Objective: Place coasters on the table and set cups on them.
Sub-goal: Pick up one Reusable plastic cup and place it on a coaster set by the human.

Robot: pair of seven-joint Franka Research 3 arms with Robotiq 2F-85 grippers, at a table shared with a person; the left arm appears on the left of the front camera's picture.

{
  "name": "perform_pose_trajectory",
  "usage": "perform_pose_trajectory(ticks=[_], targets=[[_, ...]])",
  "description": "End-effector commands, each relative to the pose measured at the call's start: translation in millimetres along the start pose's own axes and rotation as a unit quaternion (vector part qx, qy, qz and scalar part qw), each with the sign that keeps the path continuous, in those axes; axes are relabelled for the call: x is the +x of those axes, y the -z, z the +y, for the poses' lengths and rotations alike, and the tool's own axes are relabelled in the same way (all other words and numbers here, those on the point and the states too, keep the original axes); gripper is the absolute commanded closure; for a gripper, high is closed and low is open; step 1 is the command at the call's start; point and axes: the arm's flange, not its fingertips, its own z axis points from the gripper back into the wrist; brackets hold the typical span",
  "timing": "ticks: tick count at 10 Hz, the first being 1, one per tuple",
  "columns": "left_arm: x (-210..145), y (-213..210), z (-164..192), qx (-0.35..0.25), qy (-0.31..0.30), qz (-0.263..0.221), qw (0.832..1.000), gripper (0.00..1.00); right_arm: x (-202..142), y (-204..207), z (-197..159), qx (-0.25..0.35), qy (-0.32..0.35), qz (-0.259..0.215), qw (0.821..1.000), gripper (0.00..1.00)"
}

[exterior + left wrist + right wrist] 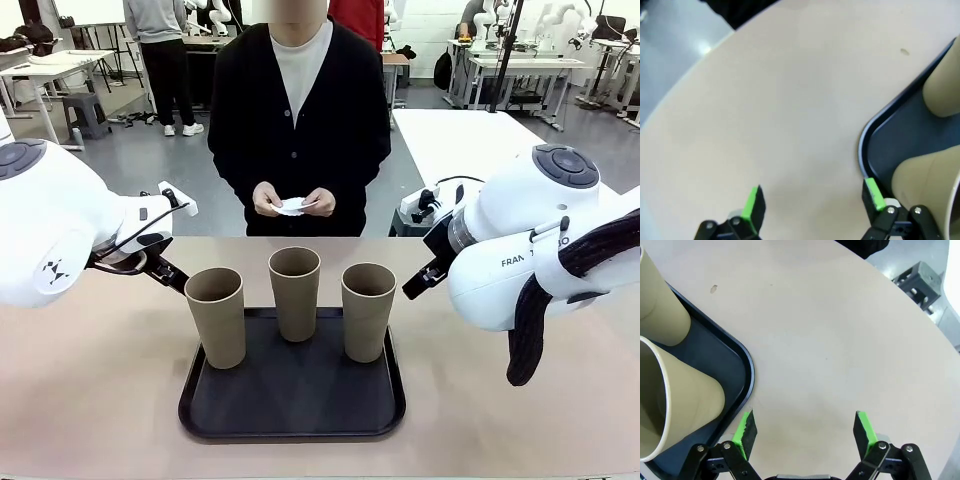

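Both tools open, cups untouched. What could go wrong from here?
The white scalloped paper coasters sit in the person's hands, not yet on the beige table: lifting now may be premature. The tall taupe tumblers stand close on the black tray; the left tool might clip a neighbour.

A lab hall: rows of white worktables (520,63), a stool (88,112), grey floor (120,170).

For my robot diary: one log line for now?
cups: three upright on tray | coasters: in person's hands | left end effector: open | right end effector: open
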Motion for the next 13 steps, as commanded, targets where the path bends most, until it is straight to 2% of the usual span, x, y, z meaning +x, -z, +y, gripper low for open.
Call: perform_pose_trajectory(ticks=[1,5,7,9,10,12,13], targets=[[-0.1,0.0,0.1,0.000,0.000,0.000,1.000,0.00,0.0,0.0,-0.1,0.000,0.000,0.000,1.000,0.00],[0.0,0.0,0.0,0.000,0.000,0.000,1.000,0.00,0.0,0.0,0.0,0.000,0.000,0.000,1.000,0.00],[10.1,-65.7,-7.1,0.031,0.023,-0.043,0.998,0.00,9.1,-58.2,16.3,-0.026,-0.015,-0.013,0.999,0.00],[2.4,-115.3,-25.0,-0.011,0.007,-0.006,1.000,0.00,-4.1,-110.0,28.8,-0.029,-0.007,0.020,0.999,0.00],[-8.5,-129.5,-26.8,0.005,0.021,0.033,0.999,0.00,-18.9,-129.8,33.6,-0.037,-0.007,0.057,0.998,0.00],[-42.3,-157.5,-38.7,-0.003,0.042,0.105,0.994,0.00,-58.3,-165.0,48.9,-0.069,-0.011,0.115,0.991,0.00],[-53.0,-170.6,-44.7,0.001,0.052,0.113,0.992,0.00,-73.7,-174.7,58.5,-0.077,-0.014,0.123,0.989,0.00]])
